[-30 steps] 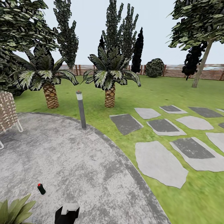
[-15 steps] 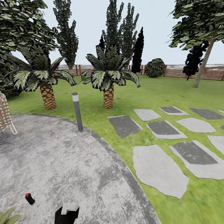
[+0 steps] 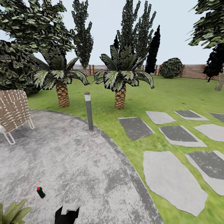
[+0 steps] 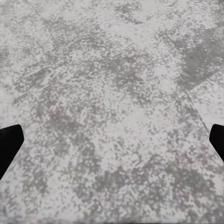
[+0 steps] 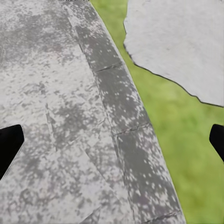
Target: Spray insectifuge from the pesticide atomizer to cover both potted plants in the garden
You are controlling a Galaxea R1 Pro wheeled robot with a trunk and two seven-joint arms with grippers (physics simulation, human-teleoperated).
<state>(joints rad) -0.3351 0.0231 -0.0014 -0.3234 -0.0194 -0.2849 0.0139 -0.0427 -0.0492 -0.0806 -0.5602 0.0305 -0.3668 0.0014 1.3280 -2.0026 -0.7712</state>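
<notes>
Matte black block (image 3: 66,215) at the head view's lower edge, capped by a pale grey-white squarish plate. Black, flat-sided left gripper (image 4: 112,142) fingertips, tapering to blunt wedges, no markings or screws visible. Right gripper (image 5: 112,142) fingertips alike: plain black, smooth, angular.

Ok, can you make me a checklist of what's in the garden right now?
Surface: grey mottled paving, lawn beside it.
Job's things: pesticide atomizer standing on the paving; potted plant leaves at the near corner.
Clutter: wicker chair, lamp post.
Tools: left tool and right tool open, holding nothing.
Cables: nothing seen.
Surroundings: palms, stepping stones, wooden fence.
</notes>
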